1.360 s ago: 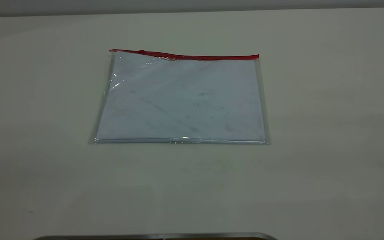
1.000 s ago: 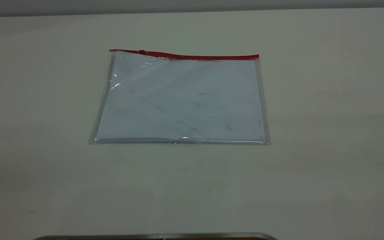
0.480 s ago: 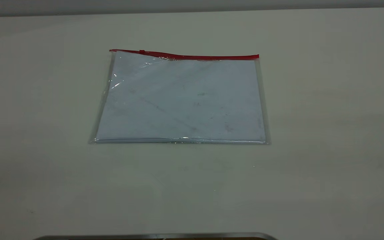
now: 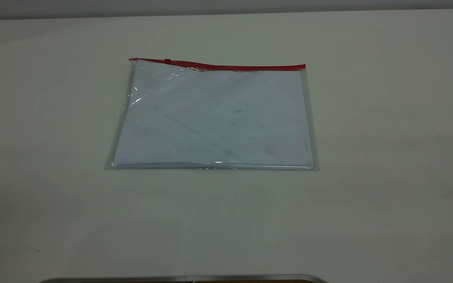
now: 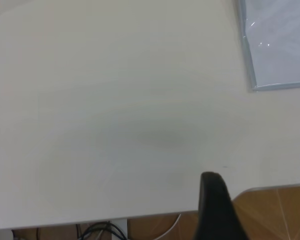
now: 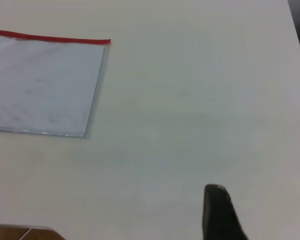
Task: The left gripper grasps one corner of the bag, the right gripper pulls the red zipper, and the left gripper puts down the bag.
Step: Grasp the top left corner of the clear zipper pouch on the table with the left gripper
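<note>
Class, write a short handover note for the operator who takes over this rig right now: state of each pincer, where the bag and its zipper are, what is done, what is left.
Left pincer: parked off the bag, near the table's front edge; only one finger shows, but it is open.
Right pincer: also parked over bare table, clear of the bag; partly open.
Bag: lies flat mid-table, untouched.
Red zipper: runs along the far edge; slider tab sits near the exterior view's left end.
Done: nothing yet.
Left: grasp a corner with the left pincer, pull the zipper with the right, put the bag down.
</note>
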